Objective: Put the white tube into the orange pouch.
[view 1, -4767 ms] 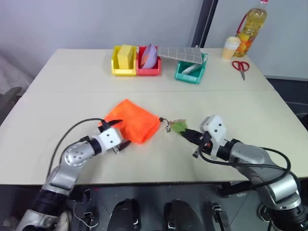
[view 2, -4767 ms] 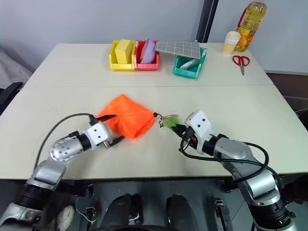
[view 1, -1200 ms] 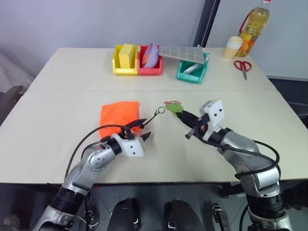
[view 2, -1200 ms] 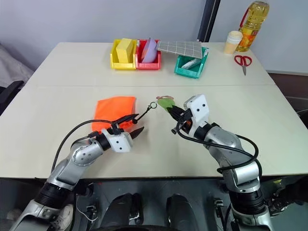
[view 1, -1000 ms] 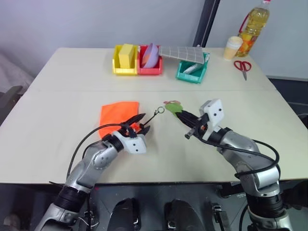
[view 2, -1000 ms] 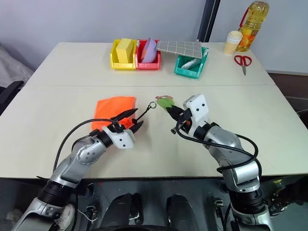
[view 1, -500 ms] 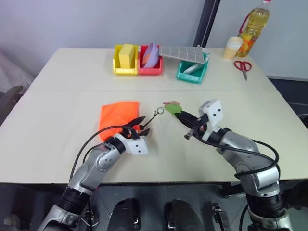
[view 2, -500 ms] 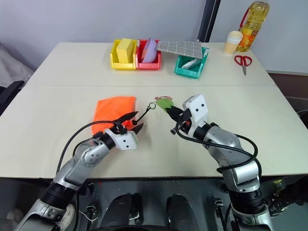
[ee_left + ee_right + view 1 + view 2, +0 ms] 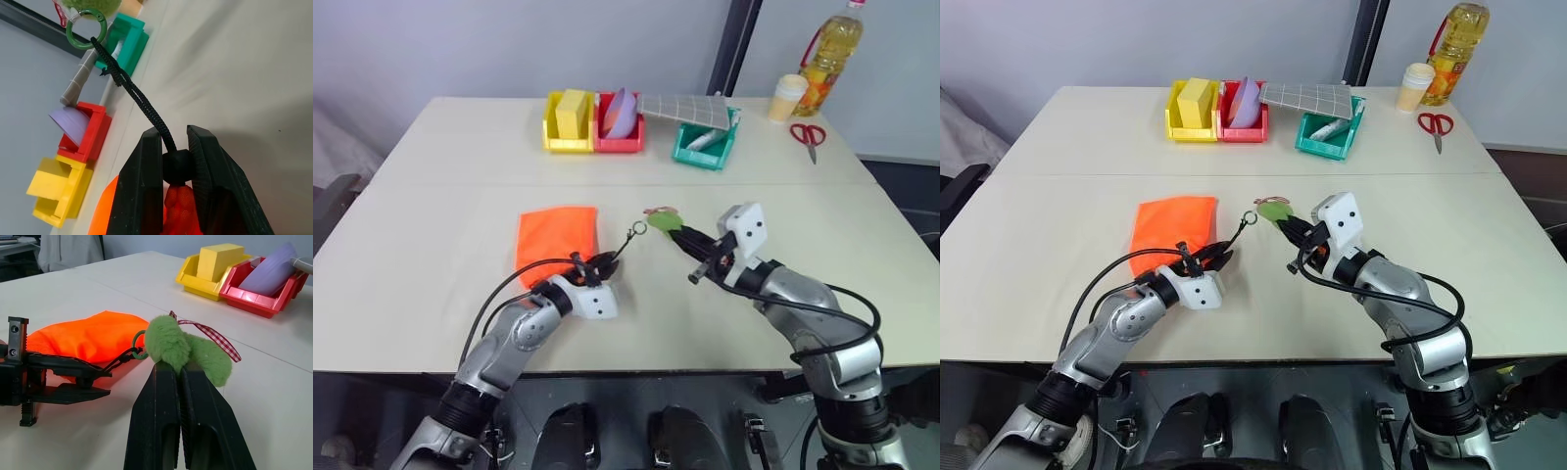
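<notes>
Cream-coloured counter (image 9: 431, 206) fills the scene, backed by a grey wall, with a row of yellow, red and teal bins (image 9: 636, 124) at its far edge. In the teal bin (image 9: 703, 145) lies what looks like the white tube (image 9: 697, 140), though at this distance its markings cannot be made out.

Nearer, left of centre, the orange pouch (image 9: 555, 238) lies flat. The left gripper (image 9: 175, 164) has its fingers pinching the small black cord stopper at the pouch's gathered mouth, as the left wrist view shows plainly. From there the black cord (image 9: 132, 93) runs to a green ring (image 9: 86, 34).

The right gripper (image 9: 177, 369) holds its fingers pressed together on the fuzzy green tag (image 9: 183, 348) tied with a checked ribbon, raised well above the counter to the right of the pouch.

Holding stopper and tag at opposite ends of the cord seems meant to slide the stopper along and loosen the mouth, so the pouch can take the tube, which is not yet picked up.
</notes>
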You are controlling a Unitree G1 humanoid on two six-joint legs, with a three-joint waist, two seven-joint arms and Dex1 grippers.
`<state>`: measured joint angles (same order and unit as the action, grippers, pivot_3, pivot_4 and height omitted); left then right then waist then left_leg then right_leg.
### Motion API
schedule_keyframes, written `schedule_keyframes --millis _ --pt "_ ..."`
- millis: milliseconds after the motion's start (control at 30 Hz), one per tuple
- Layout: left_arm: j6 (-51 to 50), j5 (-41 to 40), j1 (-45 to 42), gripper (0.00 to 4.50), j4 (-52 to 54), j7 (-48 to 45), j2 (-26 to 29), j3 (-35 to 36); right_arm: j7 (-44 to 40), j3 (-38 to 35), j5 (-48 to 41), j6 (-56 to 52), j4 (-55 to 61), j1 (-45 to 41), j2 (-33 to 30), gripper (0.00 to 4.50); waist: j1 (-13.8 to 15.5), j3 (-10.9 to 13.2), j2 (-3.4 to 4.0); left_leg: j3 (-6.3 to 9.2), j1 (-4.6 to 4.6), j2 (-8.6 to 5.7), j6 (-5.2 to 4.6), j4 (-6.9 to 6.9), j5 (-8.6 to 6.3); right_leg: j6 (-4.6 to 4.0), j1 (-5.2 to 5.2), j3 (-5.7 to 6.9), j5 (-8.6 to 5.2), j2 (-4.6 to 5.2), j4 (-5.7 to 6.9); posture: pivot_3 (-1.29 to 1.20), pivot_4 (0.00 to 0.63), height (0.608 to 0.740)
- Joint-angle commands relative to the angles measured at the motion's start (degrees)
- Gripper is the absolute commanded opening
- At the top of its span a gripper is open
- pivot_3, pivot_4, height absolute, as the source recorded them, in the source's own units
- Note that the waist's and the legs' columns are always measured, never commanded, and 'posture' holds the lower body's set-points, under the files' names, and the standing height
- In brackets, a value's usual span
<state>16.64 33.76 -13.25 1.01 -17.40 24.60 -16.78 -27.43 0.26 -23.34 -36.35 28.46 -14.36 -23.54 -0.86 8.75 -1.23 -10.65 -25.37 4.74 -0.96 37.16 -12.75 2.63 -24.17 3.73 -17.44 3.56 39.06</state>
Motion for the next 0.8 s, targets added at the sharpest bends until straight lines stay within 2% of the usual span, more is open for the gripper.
schedule_keyframes --millis 33,267,600,800 --pt "-0.1 -0.7 -0.5 0.26 0.8 0.5 0.1 0.5 -0.1 -0.4 -0.5 0.8 1.5 -1.0 -0.2 0.00 0.0 0.0 0.00 0.00 0.00 0.00 0.00 0.00 0.00 0.00 0.00 0.00 0.00 0.00 0.00 0.00 0.150 0.740" --pt "0.4 -1.3 1.0 0.26 0.1 1.2 3.7 2.8 0.4 -1.1 0.1 1.2 1.0 -1.3 -0.3 0.00 -0.1 0.0 0.00 0.00 0.01 0.00 0.01 0.00 0.00 0.00 0.00 0.00 0.00 0.00 0.01 0.00 0.150 0.740" --pt "4.9 -5.8 8.8 0.26 1.1 1.9 11.3 8.4 1.8 -3.2 2.7 3.1 -2.8 -2.6 -1.4 0.00 -0.3 0.0 0.03 0.00 0.05 0.03 0.04 -0.03 0.02 -0.01 0.00 0.00 0.00 0.00 0.04 0.00 0.150 0.740" --pt "6.6 -7.3 11.3 0.26 -2.1 3.1 14.3 11.2 2.2 -3.1 4.1 4.3 -5.0 -3.7 -1.3 0.00 -0.3 0.0 0.05 0.00 0.06 0.04 0.06 -0.04 0.03 -0.02 -0.02 -0.01 0.00 0.00 0.06 0.00 0.150 0.740"
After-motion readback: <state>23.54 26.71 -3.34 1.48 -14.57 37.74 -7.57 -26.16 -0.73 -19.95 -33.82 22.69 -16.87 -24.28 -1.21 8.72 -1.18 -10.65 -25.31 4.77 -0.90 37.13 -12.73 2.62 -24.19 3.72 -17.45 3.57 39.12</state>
